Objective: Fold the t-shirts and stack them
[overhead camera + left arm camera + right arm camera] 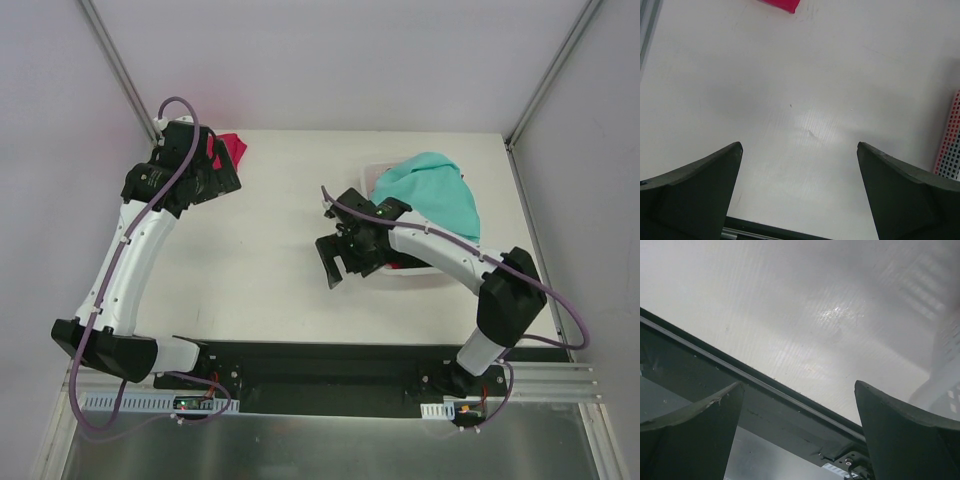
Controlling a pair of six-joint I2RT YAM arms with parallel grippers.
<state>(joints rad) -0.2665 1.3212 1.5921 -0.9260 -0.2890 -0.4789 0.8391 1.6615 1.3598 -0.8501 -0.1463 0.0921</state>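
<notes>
Left pincer (220,180) spread wide, holds nothing. Pink shirt (234,150) just beside it, at 1 o'clock. Right pincer (333,265) spread wide too. Green shirt (432,195) at 2 o'clock, apart.

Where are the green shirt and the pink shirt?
green shirt (435,195): top view, middle of the heaped cloth.
pink shirt (236,148): top view, middle of its visible part.

Magenta t-shirt (234,150) at eleven o'clock, mostly hidden behind the left arm (150,235); bin (425,277) at two o'clock buried under teal t-shirt (432,192).
</notes>
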